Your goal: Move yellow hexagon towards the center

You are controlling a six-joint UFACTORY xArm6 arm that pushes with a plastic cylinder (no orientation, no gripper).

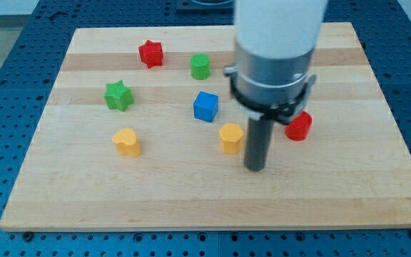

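Yellow hexagon (pixel 230 137) sits on the bench (pixel 191 203) a little right of and below the middle, with my tip (pixel 255 168) just beside it on the view's right, slightly lower. No pincer exists on this rig, only the rod. A good push, I judge, runs up and leftward through the block's centre, stopping short of the blue cube (pixel 205 106). The rod hangs upright from the grey collar. Farther off lie the yellow heart (pixel 127 142), red cylinder (pixel 299 126), green star (pixel 118 95), green cylinder (pixel 200 66) and red star (pixel 150 53).
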